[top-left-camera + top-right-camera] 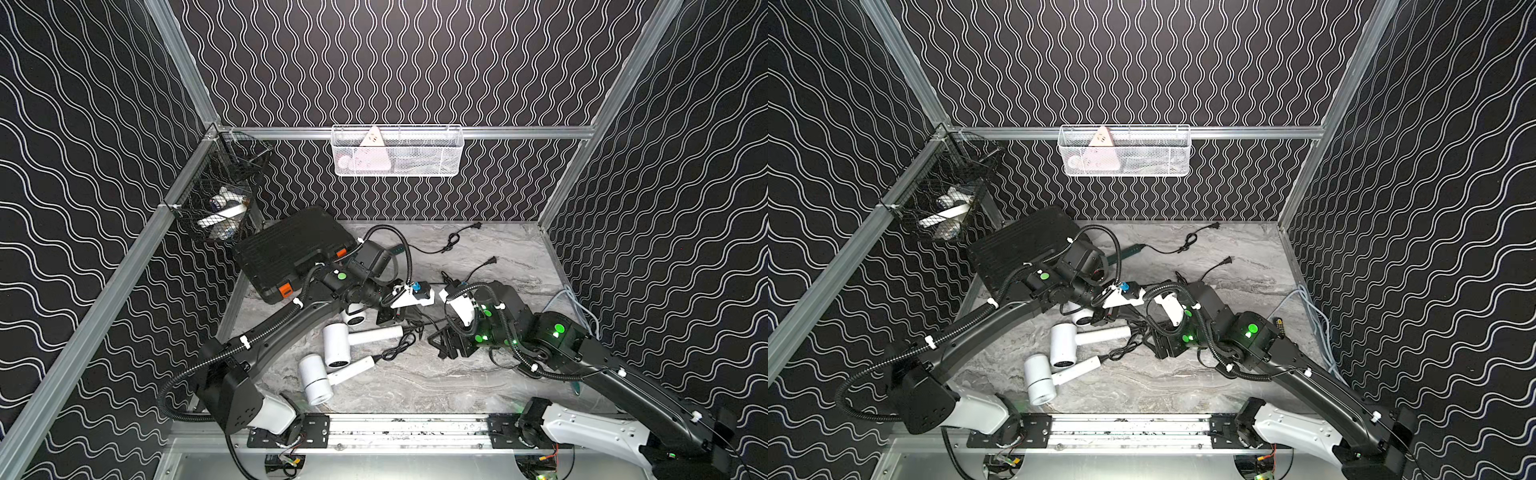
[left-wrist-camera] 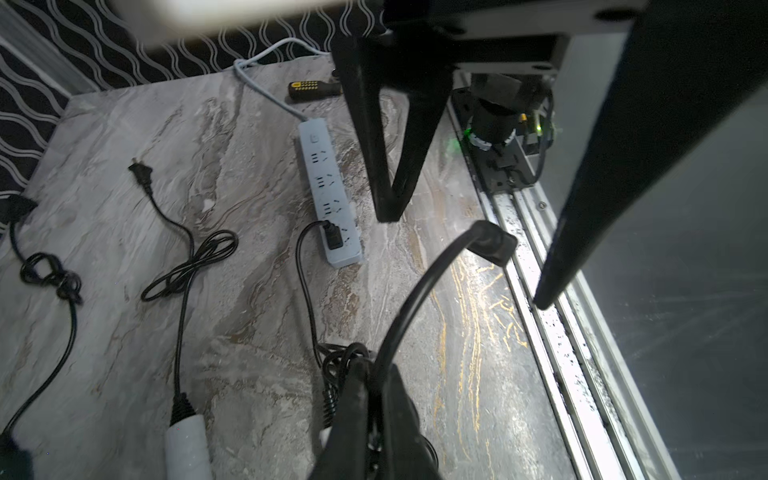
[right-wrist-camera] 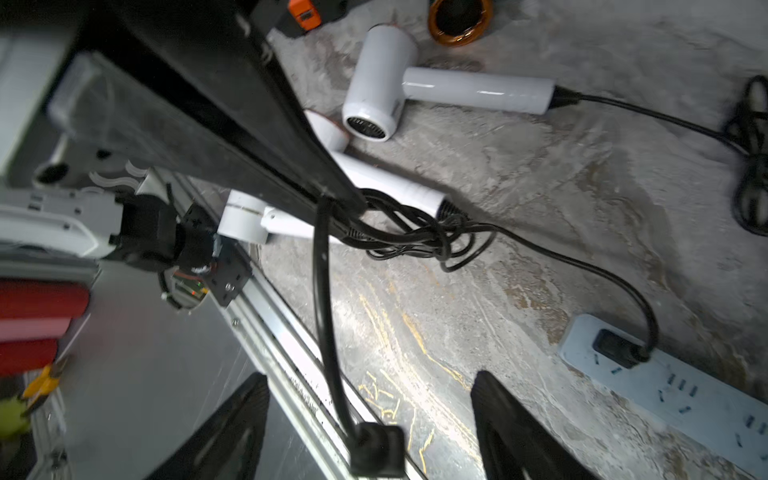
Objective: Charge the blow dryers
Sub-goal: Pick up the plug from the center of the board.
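Two white blow dryers (image 1: 336,345) (image 1: 316,380) lie on the marble table, and a third (image 1: 355,316) is half hidden under the left arm. Only the dark green dryer's copper ring (image 3: 459,20) and handle (image 1: 1125,251) show. My left gripper (image 2: 376,368) is shut on a thin black cord (image 2: 415,299), lifted off the table. That cord's plug (image 3: 376,451) hangs between the fingers of my open right gripper (image 3: 370,399), touching neither. The pale blue power strip (image 2: 328,187) has one plug (image 2: 334,239) seated in its end socket.
Two loose plugs (image 1: 476,226) (image 1: 492,261) with coiled cords lie at the back. A black case (image 1: 291,253) with orange latches stands at the back left. A white mesh basket (image 1: 397,151) and a black wire basket (image 1: 220,199) hang on the walls. A black-and-yellow tool (image 2: 311,89) lies beyond the strip.
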